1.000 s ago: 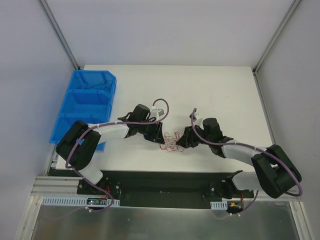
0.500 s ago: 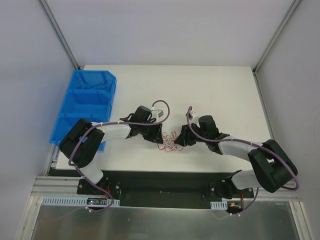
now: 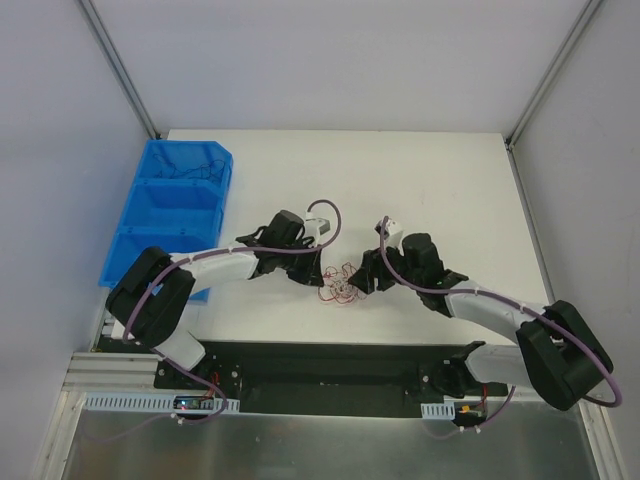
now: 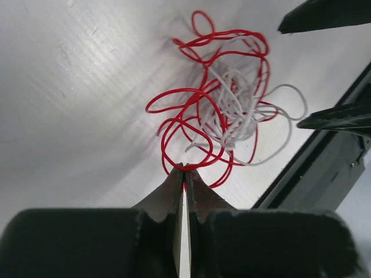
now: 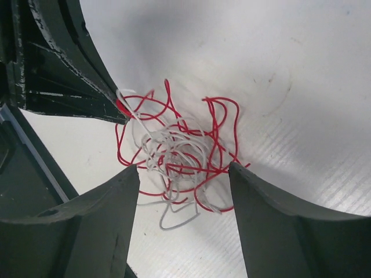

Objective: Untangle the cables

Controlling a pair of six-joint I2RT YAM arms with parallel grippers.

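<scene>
CABLES ON THE TABLE: You see the cables, a small clump of red and pale curly wires, lying on the white table well to the right of the blue bin, toward the table's near edge. Your left gripper reaches in from the bin side, jaws pinched tight on a red loop at the clump's edge. The left wrist view shows its two fingertips pressed together with the red wire caught between them. Your right gripper stands on the side away from the bin, jaws spread wide, both fingertips just short of the clump, closed on nothing. The rest of the tangle rests loose on the table between the two grippers.
</scene>
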